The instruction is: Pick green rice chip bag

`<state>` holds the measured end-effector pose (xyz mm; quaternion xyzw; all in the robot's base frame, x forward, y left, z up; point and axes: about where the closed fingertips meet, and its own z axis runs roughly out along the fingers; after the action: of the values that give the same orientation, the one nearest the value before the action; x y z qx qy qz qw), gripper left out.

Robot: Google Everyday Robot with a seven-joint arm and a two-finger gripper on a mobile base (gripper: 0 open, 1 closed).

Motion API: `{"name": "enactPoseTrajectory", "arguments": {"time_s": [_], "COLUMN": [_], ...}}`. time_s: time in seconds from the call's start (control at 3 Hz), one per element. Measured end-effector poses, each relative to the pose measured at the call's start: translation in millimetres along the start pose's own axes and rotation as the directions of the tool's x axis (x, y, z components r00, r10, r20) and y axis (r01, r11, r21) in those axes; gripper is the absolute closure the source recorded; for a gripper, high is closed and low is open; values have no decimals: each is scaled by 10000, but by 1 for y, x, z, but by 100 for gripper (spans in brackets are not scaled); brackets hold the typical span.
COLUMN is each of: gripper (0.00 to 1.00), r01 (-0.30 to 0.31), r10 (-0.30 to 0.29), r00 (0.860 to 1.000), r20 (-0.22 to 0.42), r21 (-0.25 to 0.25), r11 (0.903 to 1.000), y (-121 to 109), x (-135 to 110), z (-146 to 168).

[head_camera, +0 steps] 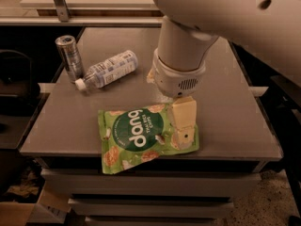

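Observation:
The green rice chip bag (136, 136) lies flat near the front edge of the grey table (235, 121). It is light green with a dark green circle and white "dang" lettering. My gripper (182, 136) hangs from the big white arm and is right over the bag's right end. One cream finger (183, 121) shows against the bag. The other finger is mostly hidden behind the round white gripper housing.
A clear plastic bottle (108, 68) lies on its side at the back left of the table. A silver can (69, 55) stands upright just left of it. Drawers sit below the table front. A shelf rail runs along the back.

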<state>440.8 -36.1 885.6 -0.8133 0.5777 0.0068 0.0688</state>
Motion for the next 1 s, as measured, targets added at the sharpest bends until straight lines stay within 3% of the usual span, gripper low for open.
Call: {"name": "enactPoseTrajectory", "arguments": {"time_s": [1.0], "gripper": [0], "r01": [223], "r10": [-219], "r00": [9995], "r20": [224], "r21": [-141], "r11": [9997], "y": [-3], "x": [-20], "z": [13]}}
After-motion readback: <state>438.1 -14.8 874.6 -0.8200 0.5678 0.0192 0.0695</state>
